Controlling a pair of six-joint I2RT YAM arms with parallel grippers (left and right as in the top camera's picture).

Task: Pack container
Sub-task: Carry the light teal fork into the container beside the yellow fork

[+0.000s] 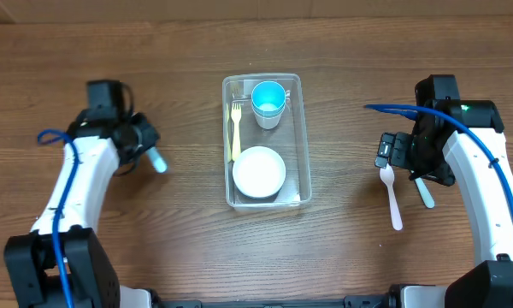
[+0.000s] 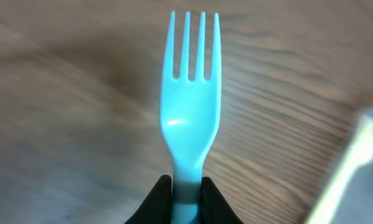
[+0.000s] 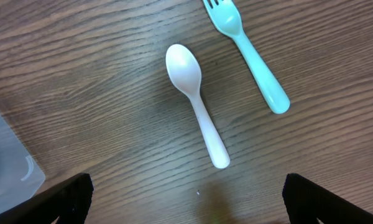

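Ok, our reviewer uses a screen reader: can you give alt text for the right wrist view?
A white spoon lies mid-frame on the wood table, a teal fork apart from it at upper right. The open tool hangs above them; a container corner shows at lower left.

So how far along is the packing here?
Done: blue cup, yellow fork and white bowl sit in the container. In hand: the left claw is shut on a teal fork, outside the container. Left: a white spoon and a second teal fork lie on the table under the open right claw.
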